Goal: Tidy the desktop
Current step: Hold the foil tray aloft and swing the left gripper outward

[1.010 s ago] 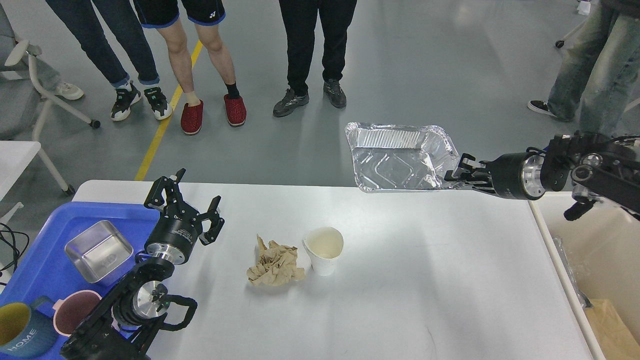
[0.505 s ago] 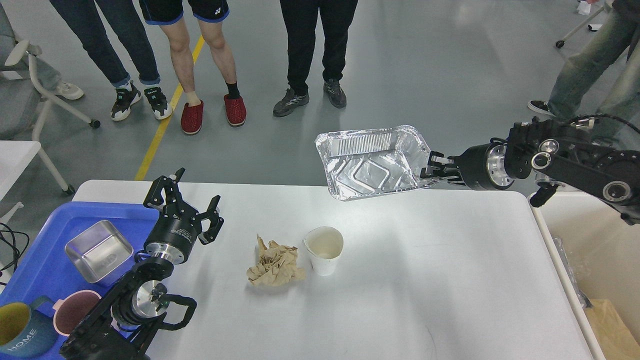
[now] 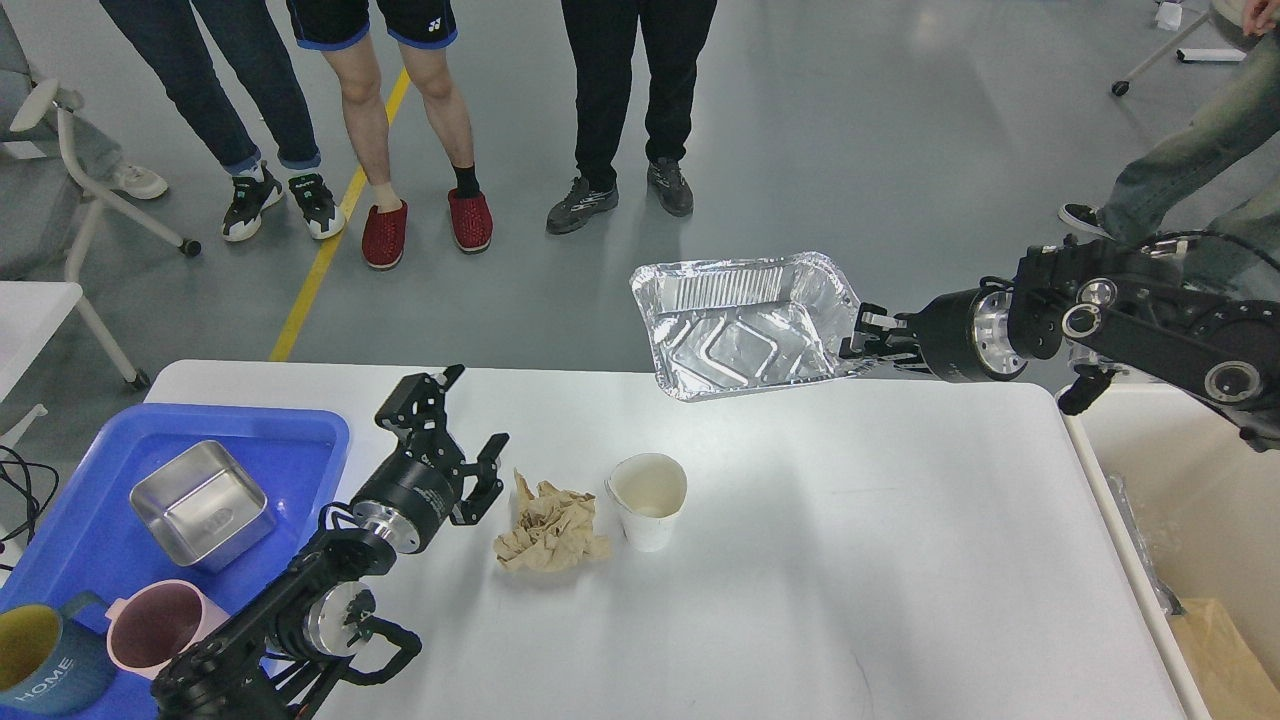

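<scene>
At the far left you see a blue tray (image 3: 300,440) lying on the desktop (image 3: 850,560), the wide white table that fills the lower part of the view. The tray holds a square metal tin (image 3: 202,505), a pink mug (image 3: 160,625) and a blue mug (image 3: 40,660) marked HOME.

Your left arm rises from the bottom left corner and slants up and to the right above the table. Its left gripper (image 3: 458,430) has both fingers spread wide, grasping nothing, just beside a crumpled brown paper (image 3: 550,527).

Right of the paper, close by it, a white paper cup (image 3: 648,500) stands upright.

Further right, a shiny foil tray (image 3: 745,325) hangs in the air over the table's far edge, tilted so its hollow faces you. Your right arm reaches in level from the right edge, and the right gripper (image 3: 862,340) pinches the foil tray's right rim.

At the far right, a beige bin (image 3: 1180,470) sits beside the table.
</scene>
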### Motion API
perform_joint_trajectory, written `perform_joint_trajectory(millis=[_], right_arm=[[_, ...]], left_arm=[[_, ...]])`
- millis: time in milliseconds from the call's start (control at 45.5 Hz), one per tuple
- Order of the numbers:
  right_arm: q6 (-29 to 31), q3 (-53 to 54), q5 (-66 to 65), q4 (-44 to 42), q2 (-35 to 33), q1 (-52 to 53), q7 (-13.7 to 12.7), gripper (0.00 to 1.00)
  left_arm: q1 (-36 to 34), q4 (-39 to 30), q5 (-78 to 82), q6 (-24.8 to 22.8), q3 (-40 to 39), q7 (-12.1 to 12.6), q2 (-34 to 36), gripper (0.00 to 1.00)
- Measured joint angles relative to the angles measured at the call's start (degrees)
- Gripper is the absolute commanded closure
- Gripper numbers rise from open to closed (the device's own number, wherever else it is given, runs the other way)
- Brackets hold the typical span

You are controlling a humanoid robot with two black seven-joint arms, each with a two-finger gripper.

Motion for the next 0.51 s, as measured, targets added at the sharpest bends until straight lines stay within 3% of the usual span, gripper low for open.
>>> perform_joint_trajectory(millis=[198,505], right_arm=[[0.00,-0.05,0.00,0.00,-0.15,-0.41,0.00,1.00],[-0.29,0.06,-0.06,0.00,0.06,-1.37,0.00,1.00]], left_arm=[[-3.56,-4.42,1.74,0.89,14.55,7.05,10.29,0.04],[-15.86,-19.76,-1.92,0.03,33.68,10.03,36.92,0.04]])
